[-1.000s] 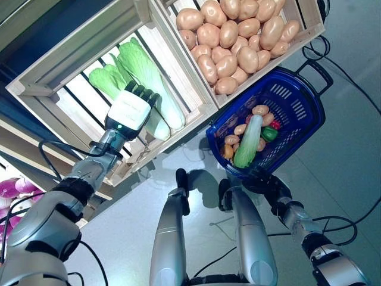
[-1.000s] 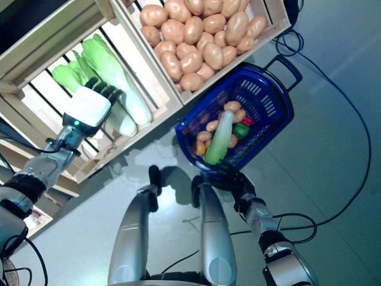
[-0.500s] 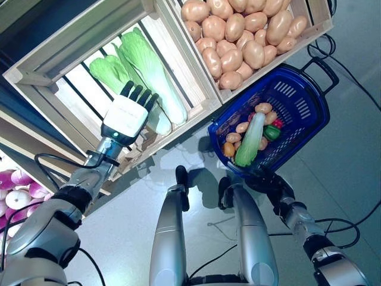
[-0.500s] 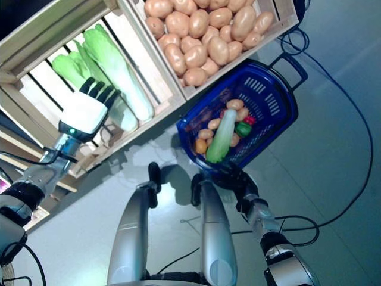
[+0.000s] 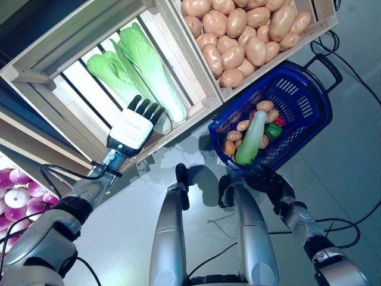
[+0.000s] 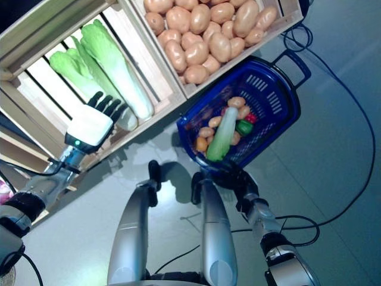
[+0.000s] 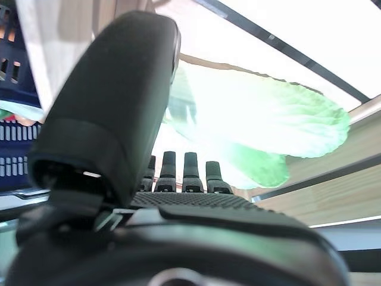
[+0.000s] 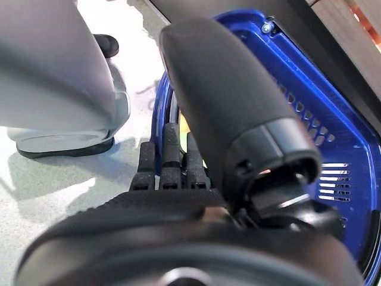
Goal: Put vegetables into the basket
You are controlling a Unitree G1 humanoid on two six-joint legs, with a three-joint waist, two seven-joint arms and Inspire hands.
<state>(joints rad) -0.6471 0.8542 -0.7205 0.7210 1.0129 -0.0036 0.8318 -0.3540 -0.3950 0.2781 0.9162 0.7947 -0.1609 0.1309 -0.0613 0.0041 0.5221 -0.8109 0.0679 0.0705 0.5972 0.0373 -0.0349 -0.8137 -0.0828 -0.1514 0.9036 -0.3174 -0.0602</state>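
Several long green napa cabbages (image 5: 152, 68) lie in a wooden slatted crate (image 5: 53, 95) on the left. My left hand (image 5: 132, 125) hovers open over the crate's front edge, holding nothing; its fingertips reach the pale end of one cabbage (image 7: 268, 119). A blue plastic basket (image 5: 294, 98) hangs at the right, with my right hand (image 5: 271, 182) open on its near rim (image 8: 333, 155). In the basket lie one napa cabbage (image 5: 250, 140), a green pepper (image 5: 271, 131), something red and several small potatoes.
A second wooden crate (image 5: 318, 27) full of potatoes (image 5: 244, 36) stands behind the basket. Purple onions (image 5: 15, 190) show on a lower shelf at the far left. A black cable (image 5: 351, 77) runs over the grey floor at the right.
My left hand has drawn back from among the cabbages to the crate's front edge, still empty. The camera shifted slightly. The basket and right hand stay as they were.
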